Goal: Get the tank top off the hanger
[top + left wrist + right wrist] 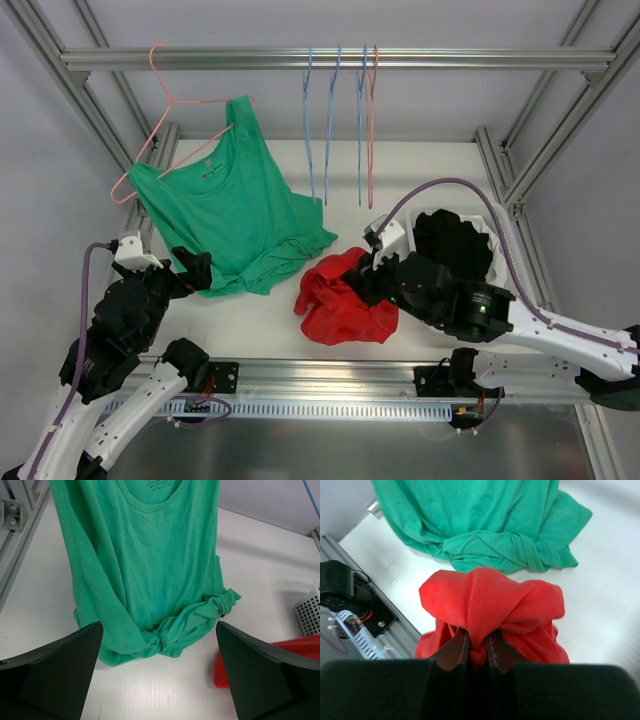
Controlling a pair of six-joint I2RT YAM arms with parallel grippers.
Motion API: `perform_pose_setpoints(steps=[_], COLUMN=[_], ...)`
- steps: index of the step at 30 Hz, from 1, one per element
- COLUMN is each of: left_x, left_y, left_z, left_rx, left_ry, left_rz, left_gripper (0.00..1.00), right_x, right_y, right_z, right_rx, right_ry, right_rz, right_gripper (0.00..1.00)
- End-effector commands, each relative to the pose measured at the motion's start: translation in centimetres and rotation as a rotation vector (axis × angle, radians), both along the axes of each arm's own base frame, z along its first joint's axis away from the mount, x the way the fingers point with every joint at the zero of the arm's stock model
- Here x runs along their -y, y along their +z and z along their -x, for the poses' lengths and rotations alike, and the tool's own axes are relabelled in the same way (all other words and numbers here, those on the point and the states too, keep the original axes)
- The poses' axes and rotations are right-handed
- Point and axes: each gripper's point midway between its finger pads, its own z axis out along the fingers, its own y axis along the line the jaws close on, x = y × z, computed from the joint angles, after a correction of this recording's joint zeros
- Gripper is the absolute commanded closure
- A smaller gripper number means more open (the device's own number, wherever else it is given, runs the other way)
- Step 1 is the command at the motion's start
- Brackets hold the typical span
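Observation:
A green tank top [235, 215] hangs on a pink hanger [165, 110] from the top rail, tilted, with its lower hem bunched on the table. It also shows in the left wrist view [150, 570] and the right wrist view [480, 515]. My left gripper [195, 268] is open and empty just in front of the hem [159, 630]. My right gripper [372, 268] is shut on a crumpled red garment [340, 300], with cloth pinched between its fingers [479, 647]. The red garment [490, 600] lies right of the green hem.
Several empty blue and pink hangers [335, 120] hang on the rail [450, 58]. A white basket [497, 228] with dark clothes stands at the right, its corner in the left wrist view [307, 612]. Aluminium frame posts flank the table.

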Motion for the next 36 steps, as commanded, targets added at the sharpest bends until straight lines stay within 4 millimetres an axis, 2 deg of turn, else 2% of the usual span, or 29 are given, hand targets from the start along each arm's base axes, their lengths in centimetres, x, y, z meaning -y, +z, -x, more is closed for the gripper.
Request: perform_pose_setpoints(steps=[1,2,3,6,7,9,10,16,19,22,26,27,28,29,30,31,32,33,34,35,36], left_x=[-1.1,-1.2,-1.2,-1.3,-1.4,-1.5,-1.5,-1.7,-1.7,-1.7,-1.6,-1.6,-1.5,-1.5,-1.5,-1.5,-1.5,-1.5,-1.5,-1.5,-1.5], left_y=[0.1,0.2,0.2,0.2,0.2,0.3,0.2,0.3,0.3,0.3,0.4,0.4,0.4,0.4,0.4,0.5,0.4,0.4,0.4,0.4,0.4], left_z=[-0.1,-0.1,-0.1,0.0,0.0,0.1,0.1,0.2,0.3,0.3,0.4,0.4,0.4,0.4,0.4,0.5,0.5,0.5,0.5,0.5,0.5], left_rx=[0.009,0.01,0.009,0.011,0.012,0.018,0.017,0.025,0.023,0.026,0.029,0.029,0.027,0.028,0.028,0.03,0.028,0.03,0.031,0.031,0.031], left_ry=[0.069,0.072,0.074,0.08,0.083,0.085,0.086,0.092,0.089,0.089,0.085,0.082,0.079,0.079,0.078,0.076,0.075,0.073,0.073,0.072,0.071], left_rz=[0.008,0.01,0.009,0.011,0.01,0.015,0.016,0.023,0.025,0.026,0.031,0.032,0.031,0.032,0.034,0.036,0.036,0.038,0.039,0.038,0.038], left_gripper=[0.01,0.01,0.01,0.01,0.01,0.01,0.01,0.01,0.01,0.01,0.01,0.01,0.01,0.01,0.01,0.01,0.01,0.01,0.01,0.01,0.01], right_x=[2.0,2.2,2.8,4.7,6.3,8.2,10.1,16.8,19.6,22.5,25.1,24.8,24.4,25.2,25.1,23.3,25.1,23.5,23.8,25.0,24.4], right_y=[5.3,6.3,8.7,11.4,13.1,14.2,14.8,15.0,15.6,16.7,18.6,19.0,18.9,18.5,18.0,16.2,15.0,13.7,11.5,11.4,10.5], right_z=[0.8,1.2,1.6,2.2,2.1,1.5,0.7,-1.8,-2.7,-3.1,-3.7,-4.2,-4.5,-5.1,-5.6,-6.7,-7.9,-8.8,-9.5,-10.8,-11.2], right_rx=[0.072,0.08,0.108,0.156,0.179,0.207,0.228,0.27,0.301,0.326,0.37,0.384,0.376,0.349,0.324,0.268,0.204,0.154,0.103,0.106,0.093], right_ry=[0.049,0.072,0.092,0.118,0.092,0.037,-0.033,-0.302,-0.435,-0.555,-0.687,-0.696,-0.69,-0.741,-0.746,-0.679,-0.758,-0.679,-0.697,-0.76,-0.725], right_rz=[-0.041,-0.059,-0.1,-0.102,-0.116,-0.092,-0.053,0.142,0.202,0.187,0.235,0.294,0.318,0.353,0.37,0.395,0.412,0.358,0.369,0.324,0.294], right_gripper=[1.0,1.0,1.0,1.0,1.0,1.0,1.0,1.0,1.0,1.0,1.0,1.0,1.0,1.0,1.0,1.0,1.0,1.0,1.0,1.0,1.0])
